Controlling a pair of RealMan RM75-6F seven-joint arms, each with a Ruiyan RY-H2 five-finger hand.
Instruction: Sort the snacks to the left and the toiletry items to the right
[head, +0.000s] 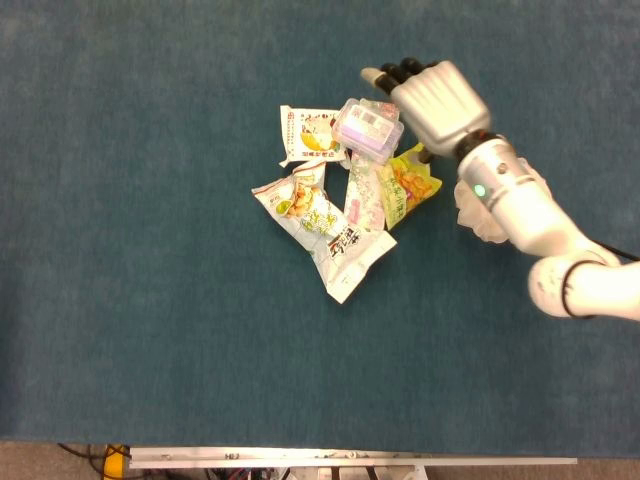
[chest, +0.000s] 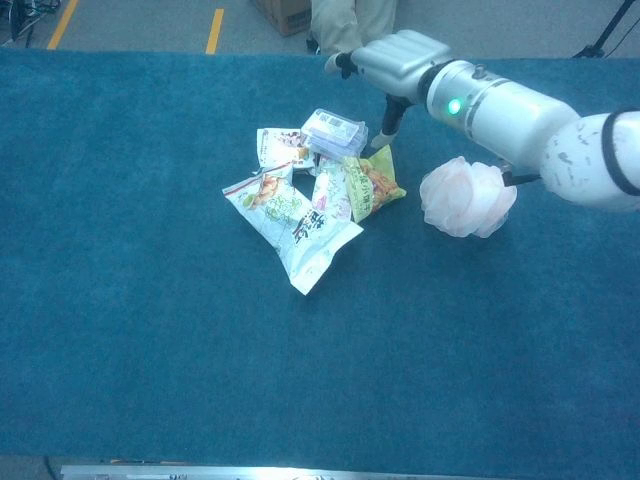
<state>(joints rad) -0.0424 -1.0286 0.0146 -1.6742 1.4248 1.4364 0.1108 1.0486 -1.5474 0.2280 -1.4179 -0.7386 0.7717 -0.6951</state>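
One toiletry, the bath pouf, lies sorted at 3 o'clock; the right hand (fingers spread, empty) hovers over the soap box atop the unsorted snack pile.

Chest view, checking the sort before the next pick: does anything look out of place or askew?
Yes. The purple-labelled clear box sits on top of the snack packets, mixed in rather than off to the right, where the pink bath pouf already lies apart. The right hand hovers near the box, holding nothing. No spill or damage shows.
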